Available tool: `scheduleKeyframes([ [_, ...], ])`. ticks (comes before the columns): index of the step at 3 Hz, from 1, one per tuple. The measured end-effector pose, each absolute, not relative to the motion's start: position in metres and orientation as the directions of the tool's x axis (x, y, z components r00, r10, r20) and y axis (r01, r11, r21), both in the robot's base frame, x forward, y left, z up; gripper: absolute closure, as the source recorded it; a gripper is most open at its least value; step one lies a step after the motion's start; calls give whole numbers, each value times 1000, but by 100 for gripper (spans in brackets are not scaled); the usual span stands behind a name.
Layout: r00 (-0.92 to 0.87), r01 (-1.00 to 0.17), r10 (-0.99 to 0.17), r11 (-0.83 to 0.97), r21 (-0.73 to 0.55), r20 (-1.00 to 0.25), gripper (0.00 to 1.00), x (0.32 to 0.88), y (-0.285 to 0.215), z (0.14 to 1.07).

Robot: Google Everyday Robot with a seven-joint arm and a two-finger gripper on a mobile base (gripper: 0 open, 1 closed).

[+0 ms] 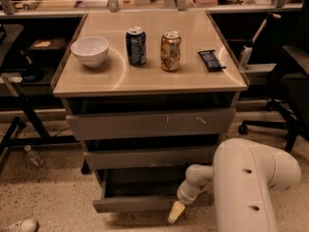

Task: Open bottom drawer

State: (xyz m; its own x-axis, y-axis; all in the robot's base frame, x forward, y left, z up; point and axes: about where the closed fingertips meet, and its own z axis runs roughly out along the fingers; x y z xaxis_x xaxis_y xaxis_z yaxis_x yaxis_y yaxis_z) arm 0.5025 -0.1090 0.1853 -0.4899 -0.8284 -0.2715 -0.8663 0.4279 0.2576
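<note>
Gripper at the right end of the bottom drawer's front, drawer partly out

Nearest the camera, the white arm (246, 187) reaches in from the right of the bottom drawer (135, 204). Its gripper (175, 211) sits against the right part of that drawer's front edge, at or just touching the lip. Whether it is open or closed on the edge I cannot tell. The bottom drawer's front runs left to right, stands forward of the fronts above it and shows a dark tray interior, so any further pull looks to be straight out toward the camera. Above the bottom drawer come the middle drawer front (145, 157) and the scratched top drawer front (145, 124). Farther above it, the counter (193, 79) carries a white bowl (90, 50), a blue can (136, 45), a gold can (170, 50) and a dark snack bar (211, 60).
</note>
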Motion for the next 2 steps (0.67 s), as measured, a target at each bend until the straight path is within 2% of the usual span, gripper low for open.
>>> scheduleKeyframes([
  [2,-524,-825,-836,450,342,-164,0,434,-118,207],
])
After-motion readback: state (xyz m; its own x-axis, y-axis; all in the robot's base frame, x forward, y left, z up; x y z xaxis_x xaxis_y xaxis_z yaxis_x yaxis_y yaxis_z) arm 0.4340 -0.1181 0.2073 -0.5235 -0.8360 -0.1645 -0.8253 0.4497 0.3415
